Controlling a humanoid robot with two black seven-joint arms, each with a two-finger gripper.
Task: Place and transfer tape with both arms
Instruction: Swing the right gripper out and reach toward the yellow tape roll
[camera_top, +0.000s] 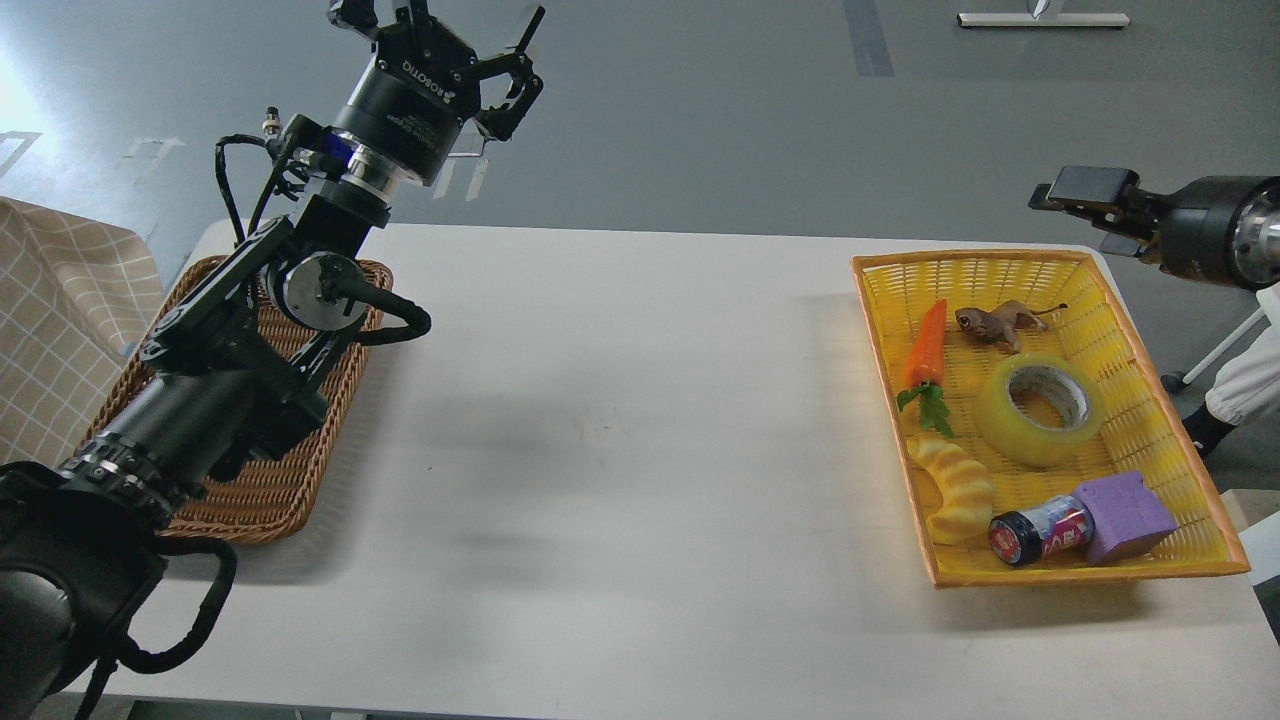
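Note:
The tape (1040, 408), a thick translucent yellow roll with a grey-white core, lies flat in the yellow plastic tray (1140, 330) at the table's right. My right gripper (1095, 215) is at the right edge, just beyond the tray's far right corner and above it. Its fingers stand apart and it is empty. My left gripper (450, 40) is raised high above the table's far left, beyond the wicker basket (260, 490) and to its right. Its fingers are spread open and it holds nothing.
The tray also holds a toy carrot (927, 345), a brown toy animal (995, 323), a yellow ridged bread toy (955, 485), a small dark jar (1040, 530) and a purple block (1125, 515). A checked cloth (50, 320) hangs at the left edge. The white table (620, 430) lies between the basket and the tray.

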